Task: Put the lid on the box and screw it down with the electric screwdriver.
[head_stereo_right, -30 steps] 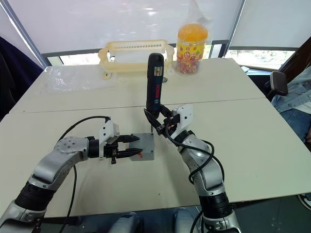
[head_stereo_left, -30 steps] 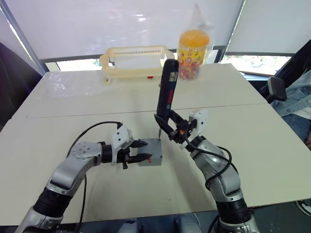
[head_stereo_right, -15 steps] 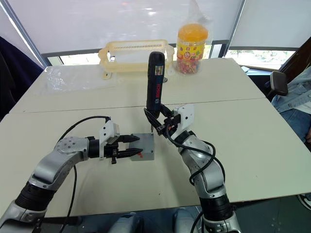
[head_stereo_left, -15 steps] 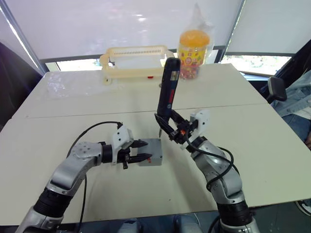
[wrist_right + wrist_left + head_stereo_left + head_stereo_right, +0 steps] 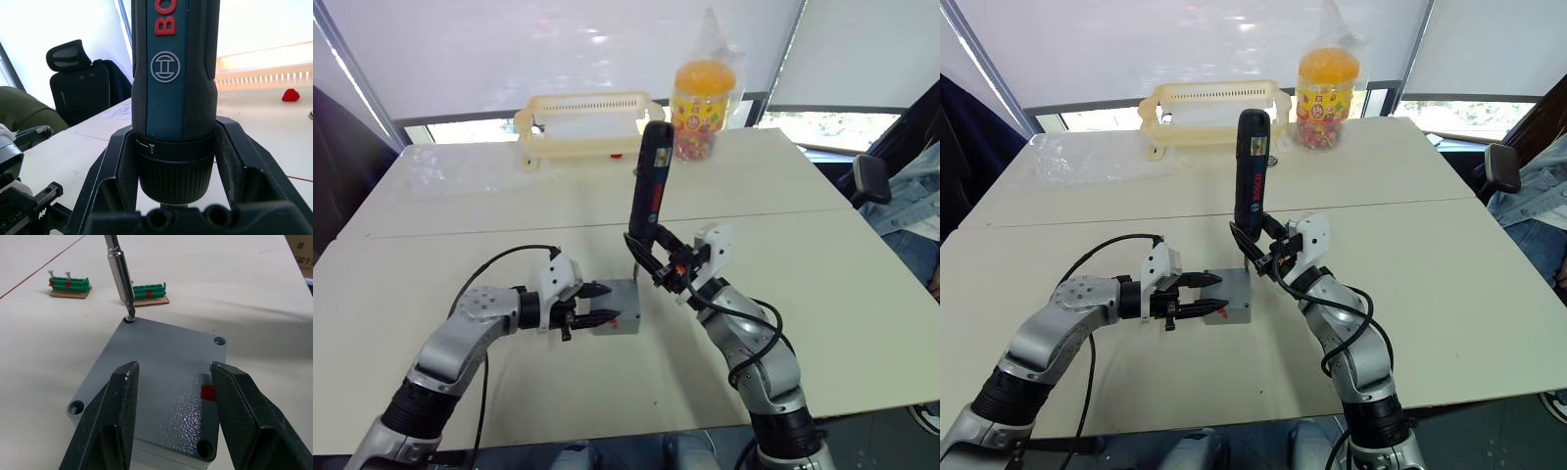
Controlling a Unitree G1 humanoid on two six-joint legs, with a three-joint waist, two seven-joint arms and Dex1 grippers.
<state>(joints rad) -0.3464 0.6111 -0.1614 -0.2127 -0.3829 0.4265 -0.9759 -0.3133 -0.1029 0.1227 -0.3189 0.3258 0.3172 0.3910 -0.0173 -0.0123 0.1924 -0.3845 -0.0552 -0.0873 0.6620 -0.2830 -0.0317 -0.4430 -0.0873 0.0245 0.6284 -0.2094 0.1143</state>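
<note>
Screwing step. The lid (image 5: 161, 377) sits on the box (image 5: 619, 323) near the table's (image 5: 862, 294) front edge. Right gripper (image 5: 658, 257) clamps the screwdriver (image 5: 649, 191) upright, bit in a corner screw (image 5: 129, 319); left gripper (image 5: 597, 304) is over the lid, fingers apart. Next: drive straight down, steadily.

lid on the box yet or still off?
On. The lid sits flush over the box, corner holes lined up, and the screwdriver bit rests in one corner screw.
</note>
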